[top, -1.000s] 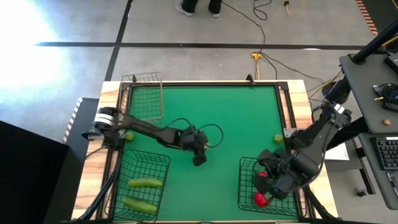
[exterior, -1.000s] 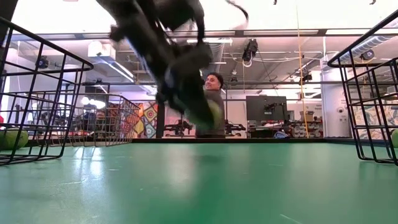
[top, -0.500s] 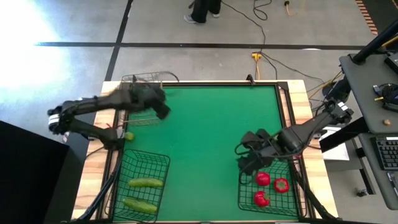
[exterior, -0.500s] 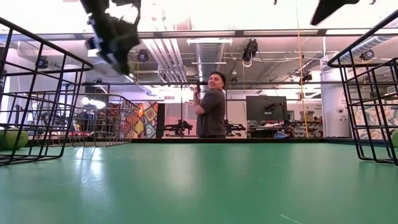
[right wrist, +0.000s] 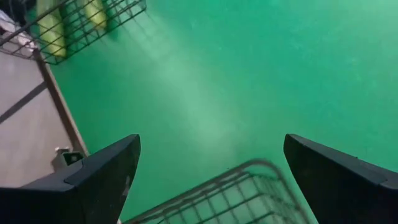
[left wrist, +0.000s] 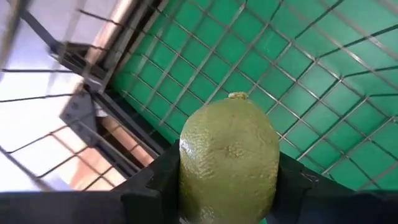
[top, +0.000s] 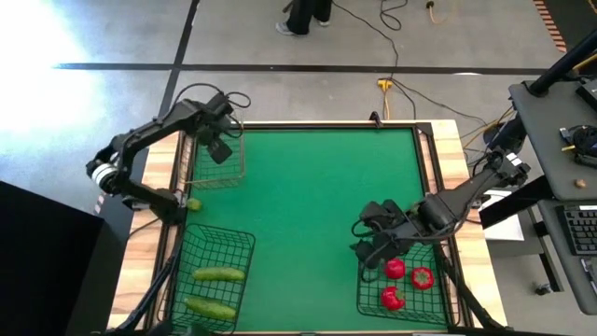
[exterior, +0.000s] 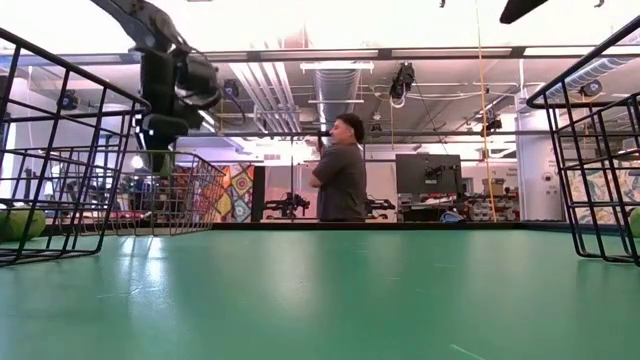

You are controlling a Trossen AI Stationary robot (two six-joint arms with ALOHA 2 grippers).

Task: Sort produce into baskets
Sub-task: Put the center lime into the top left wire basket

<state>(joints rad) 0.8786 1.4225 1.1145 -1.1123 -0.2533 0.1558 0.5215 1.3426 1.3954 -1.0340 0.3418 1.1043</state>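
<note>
My left gripper (top: 219, 147) is shut on a small pale yellow-green round fruit (left wrist: 229, 158) and hangs over the narrow wire basket (top: 222, 177) at the table's far left. My right gripper (top: 368, 245) is open and empty at the left rim of the right basket (top: 438, 308), in which three red pieces (top: 394, 269) lie. Two green cucumbers (top: 217, 274) lie in the near left basket (top: 187, 243). Another pale fruit (top: 193, 204) rests on the table's left border, outside the baskets. My left gripper pinches the pale fruit by two opposite sides (left wrist: 186, 168) between its two fingers (left wrist: 152, 186). The fingers point down from above. The fruit is lifted clear, above the narrow basket's mesh floor (left wrist: 311, 93), its small stem end pointing away from the gripper.
The green mat (top: 308, 196) lies between the baskets. In the low view a person (exterior: 340, 170) stands in the room beyond the table. A desk with a keyboard (top: 583, 229) stands right of the table. Cables (top: 387, 89) run on the floor behind it.
My left gripper has risen from the table's middle and swung to the far left, carrying the pale fruit over the narrow basket. My right gripper has drawn back from over the right basket toward the table's middle, and three red pieces now show in that basket.
</note>
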